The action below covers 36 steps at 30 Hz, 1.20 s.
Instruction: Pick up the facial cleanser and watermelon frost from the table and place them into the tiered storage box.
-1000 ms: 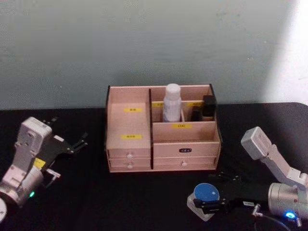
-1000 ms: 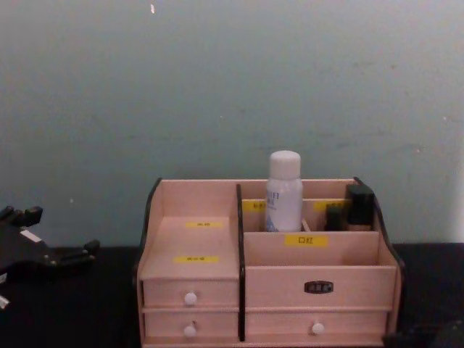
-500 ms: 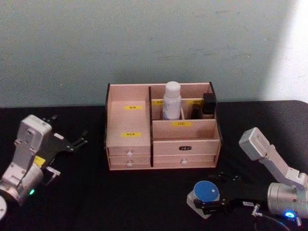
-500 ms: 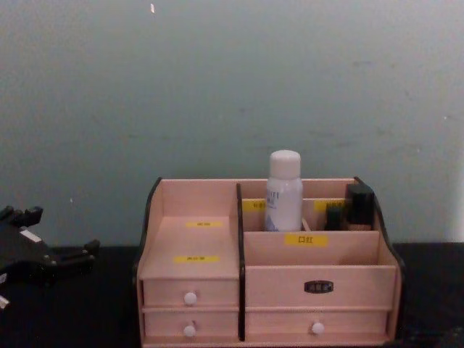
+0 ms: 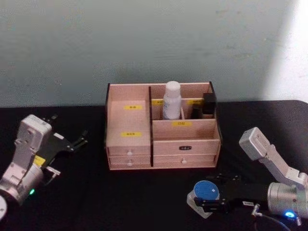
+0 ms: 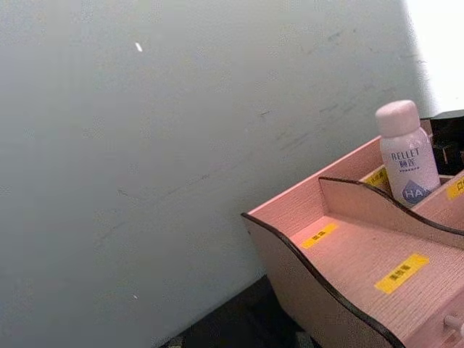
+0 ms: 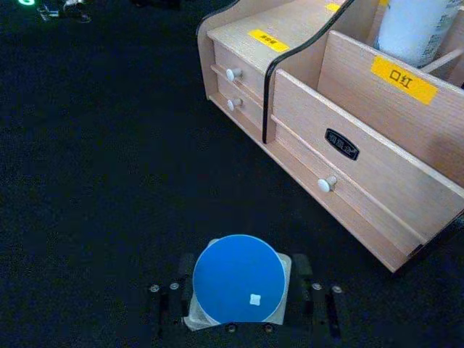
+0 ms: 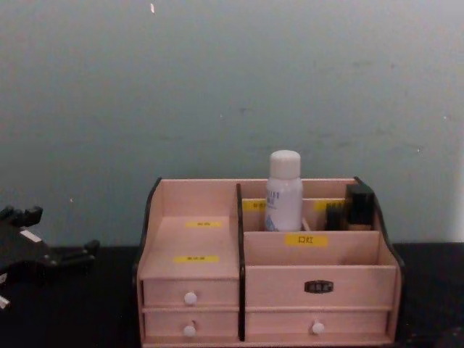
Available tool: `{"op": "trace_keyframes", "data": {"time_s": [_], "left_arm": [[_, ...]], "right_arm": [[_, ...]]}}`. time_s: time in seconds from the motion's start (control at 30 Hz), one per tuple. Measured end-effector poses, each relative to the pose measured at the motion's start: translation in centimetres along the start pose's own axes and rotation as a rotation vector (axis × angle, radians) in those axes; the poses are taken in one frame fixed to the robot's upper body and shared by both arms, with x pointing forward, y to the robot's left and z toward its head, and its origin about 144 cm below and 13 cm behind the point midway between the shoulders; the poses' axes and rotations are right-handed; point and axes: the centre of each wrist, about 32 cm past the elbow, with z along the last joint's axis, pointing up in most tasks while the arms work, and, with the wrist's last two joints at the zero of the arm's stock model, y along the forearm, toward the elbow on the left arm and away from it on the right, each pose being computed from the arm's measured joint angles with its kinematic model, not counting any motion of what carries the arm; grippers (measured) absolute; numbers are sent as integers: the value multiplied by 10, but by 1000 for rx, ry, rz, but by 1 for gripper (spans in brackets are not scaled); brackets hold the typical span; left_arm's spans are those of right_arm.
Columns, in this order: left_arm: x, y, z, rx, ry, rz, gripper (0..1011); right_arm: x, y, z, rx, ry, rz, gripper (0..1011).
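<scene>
Head view: tiered storage box (image 5: 166, 144) at centre of the black counter (image 5: 120, 197); facial cleanser (image 5: 171, 100) upright in a rear compartment of the box, a dark container (image 5: 209, 103) in the compartment to its right; watermelon frost (image 5: 206, 191) on the counter in front of the box's right end, apart from it; right gripper (image 5: 208, 193) reaches in low from the right, one finger on each side of the jar; left gripper (image 5: 70, 129) well to the left of the box, fingers spread, holding nothing.

Left wrist view: box (image 6: 341, 254) seen from its left end; facial cleanser (image 6: 407, 156) standing behind the stepped divider.

Right wrist view: watermelon frost (image 7: 239, 279), blue lid upward, between the fingers of the right gripper (image 7: 245, 308); fingers (image 7: 172, 304) closing around the jar, not yet gripping it; box (image 7: 290, 156) beyond, not touching it.

Chest view: box (image 8: 275, 279) front on; facial cleanser (image 8: 283, 192) rising above the rear wall; left gripper (image 8: 61, 232) at the left edge, spread wide, empty.
</scene>
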Motion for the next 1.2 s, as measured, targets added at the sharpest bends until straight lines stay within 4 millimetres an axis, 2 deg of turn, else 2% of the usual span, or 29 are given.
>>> {"op": "trace_keyframes", "data": {"time_s": [0.2, 0.7, 1.0, 1.2], "left_arm": [[0, 0, 0, 0, 0, 0, 1001], [0, 0, 0, 0, 0, 0, 1001], [0, 0, 0, 0, 0, 0, 1001], [0, 0, 0, 0, 0, 0, 1001]], "right_arm": [[0, 0, 0, 1, 0, 0, 731], [1, -3, 4, 18, 1, -1, 730], [3, -9, 26, 87, -42, 12, 730], [6, -9, 47, 150, -84, 33, 730]]}}
